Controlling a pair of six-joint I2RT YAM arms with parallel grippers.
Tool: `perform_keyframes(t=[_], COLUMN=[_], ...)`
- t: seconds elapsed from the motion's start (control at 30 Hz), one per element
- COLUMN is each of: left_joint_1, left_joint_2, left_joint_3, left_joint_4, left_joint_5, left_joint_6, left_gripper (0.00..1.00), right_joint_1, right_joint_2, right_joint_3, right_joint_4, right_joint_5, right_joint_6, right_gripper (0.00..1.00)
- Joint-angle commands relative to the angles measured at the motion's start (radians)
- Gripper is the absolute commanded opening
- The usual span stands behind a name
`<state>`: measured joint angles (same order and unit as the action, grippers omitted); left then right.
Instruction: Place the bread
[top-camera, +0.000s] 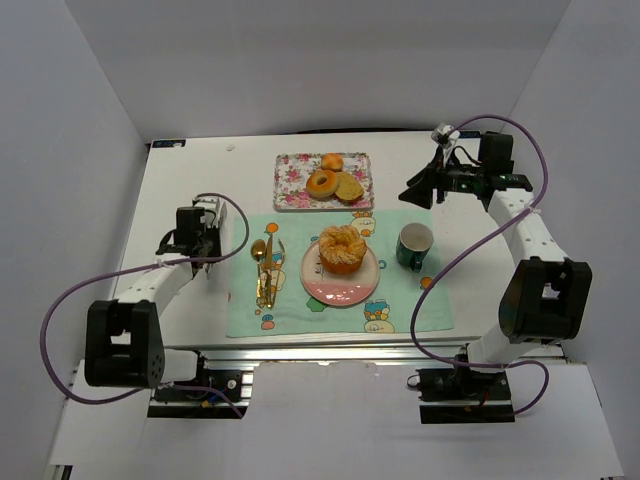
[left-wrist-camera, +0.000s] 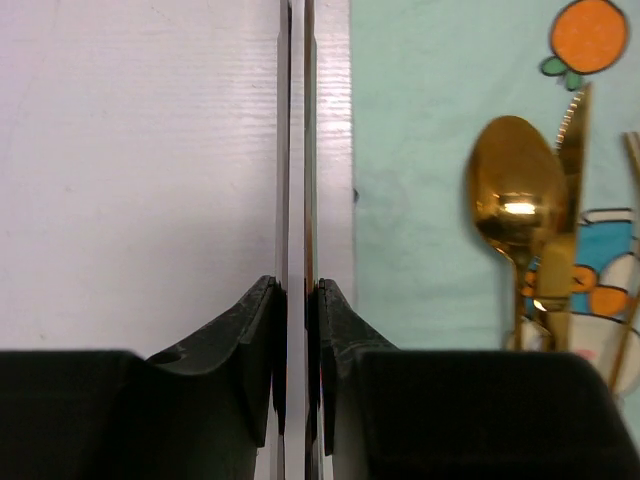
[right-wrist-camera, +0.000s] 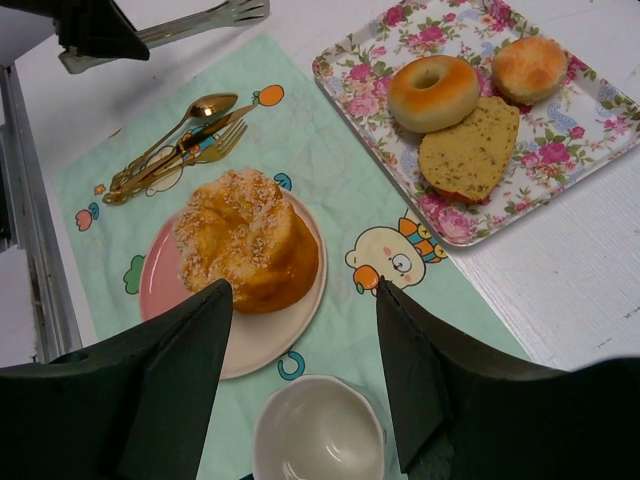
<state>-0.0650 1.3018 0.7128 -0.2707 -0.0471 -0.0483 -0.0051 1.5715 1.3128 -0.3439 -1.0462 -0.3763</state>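
Golden-orange with a pale, lobed, crumb-flecked top, the bread (top-camera: 341, 249) (right-wrist-camera: 247, 240) sits on the pink plate (top-camera: 343, 296) (right-wrist-camera: 160, 290), slightly towards its far side, in the middle of the mint-green placemat (top-camera: 300, 320) (right-wrist-camera: 330, 150). What is printed on the mat is pictures: an orange fruit and small cartoon figures. Just left of the plate lie a gold spoon (top-camera: 259, 250) (left-wrist-camera: 517, 195) and a gold knife (left-wrist-camera: 565, 220) side by side, with a gold fork (right-wrist-camera: 215, 145) close against them. To the plate's right stands a dark green mug (top-camera: 414, 247) (right-wrist-camera: 318, 435), white inside. Beyond the mat, a floral tray (top-camera: 290, 185) (right-wrist-camera: 560, 160) carries a brown ring donut (top-camera: 321, 183) (right-wrist-camera: 433, 92), a small round roll (top-camera: 332, 162) (right-wrist-camera: 529, 68) and a heart-shaped seeded slice (top-camera: 349, 187) (right-wrist-camera: 470, 150). A small dark strip (top-camera: 168, 143) at the table's far left corner is too small to read. The right gripper (top-camera: 412, 192) (right-wrist-camera: 305, 300) hangs above the table beyond the mug, jaws spread wide with nothing between them, well clear of the bread. The left gripper (top-camera: 209, 206) (left-wrist-camera: 296, 150) hangs over the bare white table (top-camera: 180, 180) just left of the mat's edge, its thin fingers (left-wrist-camera: 282, 150) drawn together to a sliver of a gap and gripping a long, thin utensil.
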Motion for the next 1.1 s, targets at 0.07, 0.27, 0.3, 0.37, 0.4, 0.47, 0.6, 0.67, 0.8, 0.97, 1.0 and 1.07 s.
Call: perform_keyframes(t=[0.07,0.27,0.3,0.37,0.4,0.47,0.6,0.67,0.8,0.97,1.0,1.07], left_joint_1=[0.119,0.183,0.189,0.203,0.205,0.211,0.237,0.24,0.24,0.238,0.238,0.238], left_joint_2=[0.076,0.204,0.22,0.223,0.217,0.211,0.185,0.154,0.073,-0.108,-0.18,-0.255], left_joint_3=[-0.012,0.016,0.017,0.013,0.011,0.011,0.024,0.027,0.028,-0.013,-0.032,-0.055], left_joint_4=[0.263,0.245,0.243,0.255,0.255,0.252,0.235,0.234,0.222,0.238,0.245,0.263], left_joint_5=[0.061,0.214,0.225,0.23,0.211,0.202,0.187,0.188,0.194,0.205,0.205,0.188], left_joint_6=[0.139,0.13,0.122,0.102,0.1,0.09,0.059,0.045,-0.019,-0.111,-0.139,-0.176], left_gripper=[0.0,0.12,0.14,0.28,0.3,0.34,0.92,0.98,0.98,0.98,0.98,0.98], right_joint_1=[0.002,0.002,0.004,0.002,0.002,0.002,0.004,0.043,0.092,0.126,0.125,0.125], right_joint_2=[-0.065,-0.082,-0.084,-0.087,-0.087,-0.085,-0.07,-0.057,-0.076,-0.065,-0.065,-0.054], right_joint_3=[0.01,-0.012,-0.012,-0.012,-0.012,-0.012,0.028,0.051,0.031,0.058,0.065,0.091], right_joint_4=[-0.023,-0.021,-0.021,-0.021,-0.023,-0.027,-0.084,-0.158,-0.075,-0.009,0.0,0.022], right_joint_5=[-0.008,0.002,0.003,0.005,0.006,0.009,0.02,0.087,0.352,0.647,0.663,0.698], right_joint_6=[-0.052,-0.055,-0.055,-0.061,-0.062,-0.07,-0.119,-0.157,-0.045,0.112,0.132,0.198], right_gripper=[0.65,0.65,0.65,0.65,0.65,0.65,0.8,0.89,0.89,0.9,0.9,0.9])
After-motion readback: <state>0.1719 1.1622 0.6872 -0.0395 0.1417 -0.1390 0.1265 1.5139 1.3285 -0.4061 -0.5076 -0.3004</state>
